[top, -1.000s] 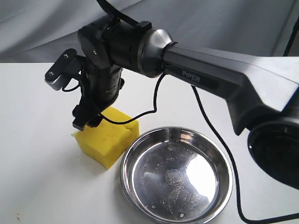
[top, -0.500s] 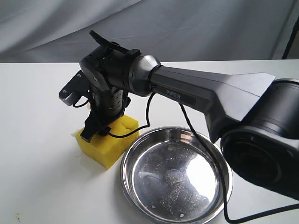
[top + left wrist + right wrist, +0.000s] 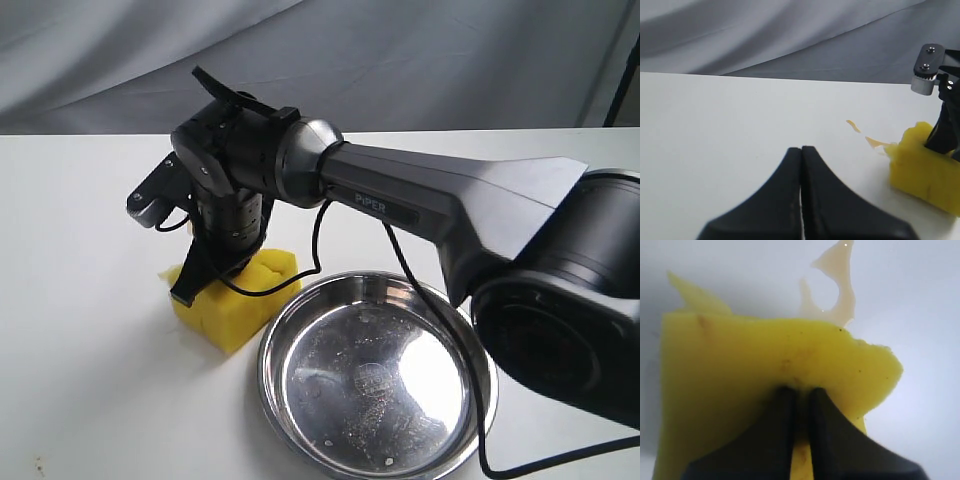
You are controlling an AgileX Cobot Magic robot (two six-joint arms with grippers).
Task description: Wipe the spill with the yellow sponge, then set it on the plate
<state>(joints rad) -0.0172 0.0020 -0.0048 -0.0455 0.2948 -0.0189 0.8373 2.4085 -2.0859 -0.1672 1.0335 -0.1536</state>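
On white table [image 3: 80, 380]; right jaws seemingly pinch yellow sponge [image 3: 245, 300].

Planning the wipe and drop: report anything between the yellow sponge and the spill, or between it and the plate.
Nothing visible. The yellow sponge, pinched in the right fingers, meets the spill at its edge; the plate sits close beside it.

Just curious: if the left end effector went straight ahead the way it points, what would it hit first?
Probably nothing soon: the left end effector faces bare table, then the grey cloth behind. The sponge sits off to one side; depth is unclear.
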